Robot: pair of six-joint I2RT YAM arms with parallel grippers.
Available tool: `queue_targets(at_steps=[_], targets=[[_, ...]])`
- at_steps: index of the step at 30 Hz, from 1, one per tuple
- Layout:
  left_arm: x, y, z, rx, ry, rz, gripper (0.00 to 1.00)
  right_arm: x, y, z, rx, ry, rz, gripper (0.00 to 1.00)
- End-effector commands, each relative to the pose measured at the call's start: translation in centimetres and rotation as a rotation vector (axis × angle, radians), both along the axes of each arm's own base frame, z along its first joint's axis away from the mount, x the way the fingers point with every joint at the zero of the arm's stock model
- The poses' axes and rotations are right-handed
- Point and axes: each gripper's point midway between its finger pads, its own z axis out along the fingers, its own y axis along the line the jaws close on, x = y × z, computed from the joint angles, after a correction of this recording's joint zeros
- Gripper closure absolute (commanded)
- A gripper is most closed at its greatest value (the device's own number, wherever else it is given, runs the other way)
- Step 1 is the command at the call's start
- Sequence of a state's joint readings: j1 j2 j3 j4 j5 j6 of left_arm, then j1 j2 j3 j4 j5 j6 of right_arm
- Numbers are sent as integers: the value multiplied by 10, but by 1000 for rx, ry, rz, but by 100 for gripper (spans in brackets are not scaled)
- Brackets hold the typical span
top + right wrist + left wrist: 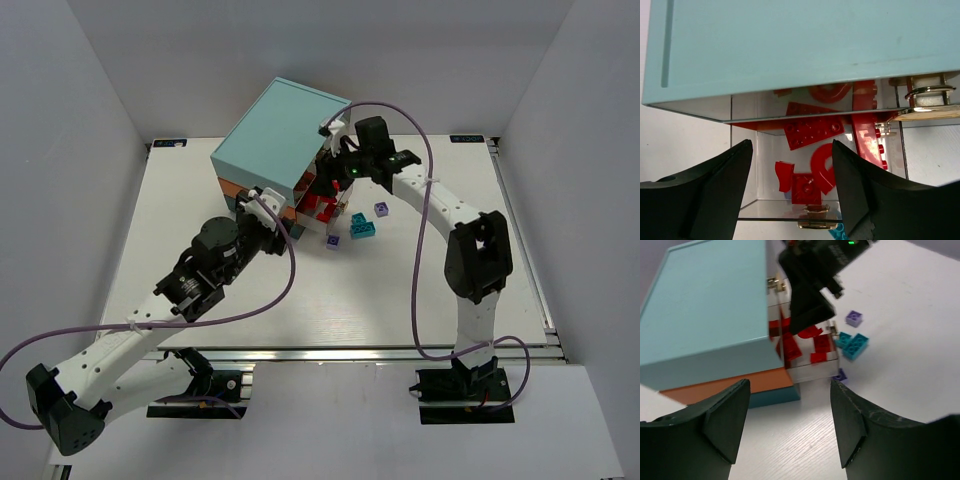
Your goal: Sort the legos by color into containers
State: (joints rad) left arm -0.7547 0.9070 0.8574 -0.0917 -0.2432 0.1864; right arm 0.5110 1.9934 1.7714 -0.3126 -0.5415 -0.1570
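The chest [280,135] has a light-teal top over orange and blue layers. One clear drawer [338,212] stands pulled out and holds several red legos [812,131]. My right gripper [792,190] is open and empty, hovering straight above that drawer [775,211]; it also shows in the top view [336,182]. My left gripper [787,415] is open and empty, high over the table by the chest's front corner [790,390], and shows in the top view [270,205]. Two teal legos [362,227] and two lavender legos [380,209] [332,241] lie on the table beside the drawer.
A small metal handle [812,225] sits on the drawer's front. A second handle [925,95] shows on another drawer of the chest. The white table [350,300] is walled by grey panels. Purple cables [415,260] loop from both arms.
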Motion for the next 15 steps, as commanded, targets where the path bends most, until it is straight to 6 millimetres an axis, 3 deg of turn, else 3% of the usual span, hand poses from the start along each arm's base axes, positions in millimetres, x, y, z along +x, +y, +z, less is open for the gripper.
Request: queue_targets(at_steps=[1, 4, 5, 6, 7, 8, 9, 10, 11, 12, 13, 14, 15], targets=[[-17, -26, 2, -12, -15, -185, 25, 2, -5, 49, 59, -78, -18, 30], [-20, -37, -3, -3, 3, -241, 43, -4, -24, 66, 52, -117, -75, 35], [-22, -46, -8, 2, 25, -287, 61, -12, -34, 75, 53, -128, -101, 42], [-23, -50, -10, -1, 35, -303, 71, -13, -46, 76, 46, -124, -135, 69], [-26, -57, -12, -4, 49, -342, 80, -15, -58, 80, 39, -127, -186, 88], [-27, -62, -17, -13, 78, -356, 91, -33, -72, 77, 30, -115, -217, 100], [-23, -71, -21, -11, 109, -376, 100, -34, -90, 77, 31, -128, -263, 100], [-26, -81, -24, -14, 137, -423, 100, -42, -101, 72, 21, -132, -290, 100], [-25, -87, -30, -16, 180, -437, 100, -62, -113, 92, 57, -184, -295, 100], [-23, -106, -34, 1, 215, -466, 100, -72, -129, 56, 30, -137, -311, 100], [-19, -113, -38, 8, 240, -471, 100, -83, -135, 51, 36, -140, -311, 100], [-21, -123, -46, 2, 302, -492, 100, -97, -146, 62, 69, -170, -327, 100], [-14, -135, -70, 37, 368, -478, 100, -107, -151, 39, 62, -123, -331, 100]])
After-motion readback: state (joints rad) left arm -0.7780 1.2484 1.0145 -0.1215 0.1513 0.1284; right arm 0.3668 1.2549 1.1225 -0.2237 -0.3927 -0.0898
